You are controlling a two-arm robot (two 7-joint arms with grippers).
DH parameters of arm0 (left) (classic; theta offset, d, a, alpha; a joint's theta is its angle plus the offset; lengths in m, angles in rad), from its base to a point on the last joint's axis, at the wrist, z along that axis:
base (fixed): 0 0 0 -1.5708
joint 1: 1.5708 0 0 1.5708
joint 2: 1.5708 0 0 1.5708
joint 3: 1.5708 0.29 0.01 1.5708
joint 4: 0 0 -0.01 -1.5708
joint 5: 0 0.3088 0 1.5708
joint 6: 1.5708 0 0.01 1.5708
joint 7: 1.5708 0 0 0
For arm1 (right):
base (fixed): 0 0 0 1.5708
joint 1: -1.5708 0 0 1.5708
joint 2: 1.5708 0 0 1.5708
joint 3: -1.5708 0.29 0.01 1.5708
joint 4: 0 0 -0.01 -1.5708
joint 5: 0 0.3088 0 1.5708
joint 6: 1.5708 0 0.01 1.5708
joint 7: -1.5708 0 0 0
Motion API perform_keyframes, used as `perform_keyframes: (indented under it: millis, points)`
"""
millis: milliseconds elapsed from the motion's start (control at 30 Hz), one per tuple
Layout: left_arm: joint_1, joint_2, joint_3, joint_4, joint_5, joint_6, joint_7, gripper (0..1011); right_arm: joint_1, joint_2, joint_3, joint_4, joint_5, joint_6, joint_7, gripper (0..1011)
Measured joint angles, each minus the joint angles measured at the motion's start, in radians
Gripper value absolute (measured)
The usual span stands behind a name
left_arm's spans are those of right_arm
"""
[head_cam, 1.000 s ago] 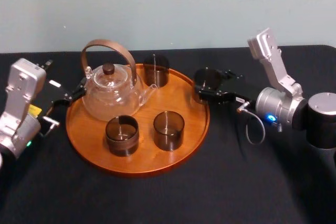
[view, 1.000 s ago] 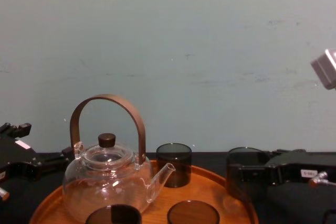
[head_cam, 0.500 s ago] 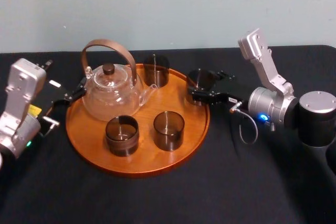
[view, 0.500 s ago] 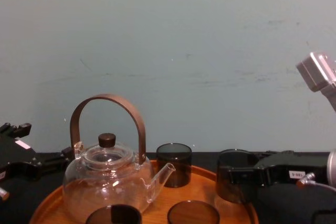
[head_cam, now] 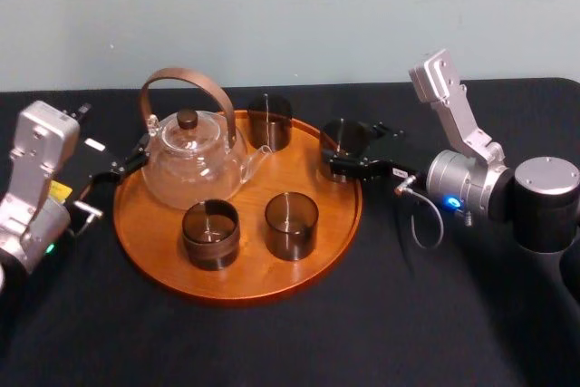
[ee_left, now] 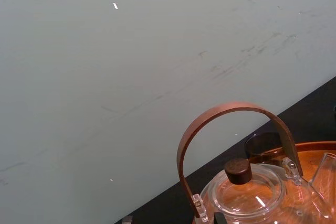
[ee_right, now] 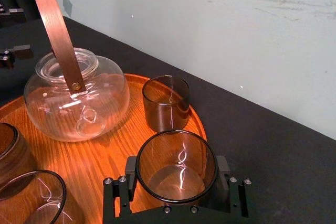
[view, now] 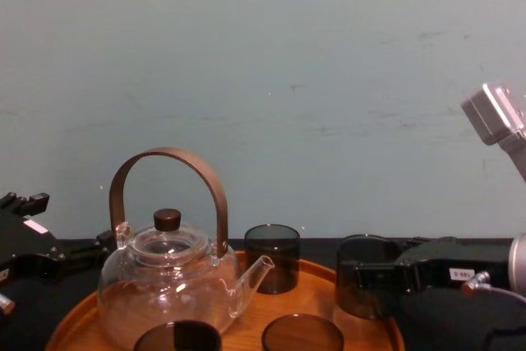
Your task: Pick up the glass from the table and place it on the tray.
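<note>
My right gripper [head_cam: 344, 149] is shut on a smoky dark glass [head_cam: 342, 137], one finger on each side of it. The right wrist view looks down into the glass [ee_right: 176, 165], held upright between the black fingers [ee_right: 117, 196]. It sits at the right edge of the round orange-brown wooden tray [head_cam: 237, 291], just inside the rim. I cannot tell whether its base touches the wood. From the chest view the glass [view: 362, 279] is level with the tray [view: 271, 306]. My left gripper [head_cam: 122, 162] is parked beside the tray's left rim.
A glass teapot [head_cam: 192, 159] with a brown arched handle stands at the back left of the tray. Three more dark glasses are on the tray: one at the back [head_cam: 270, 121] and two at the front [head_cam: 210, 234] [head_cam: 291, 225]. Black cloth covers the table [head_cam: 435, 314].
My right gripper has carried the glass left, from beside the tray to just inside its right rim. It has hardly moved over the last half second. The left arm has stayed still.
</note>
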Motion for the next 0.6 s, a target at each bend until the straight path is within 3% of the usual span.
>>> perform_keyframes:
  millis: [600]
  points:
    - [0.0,0.0,0.0,0.0,0.0,0.0,0.0,1001,0.015,-0.017,-0.017,0.029,-0.004,-0.013,0.009,900]
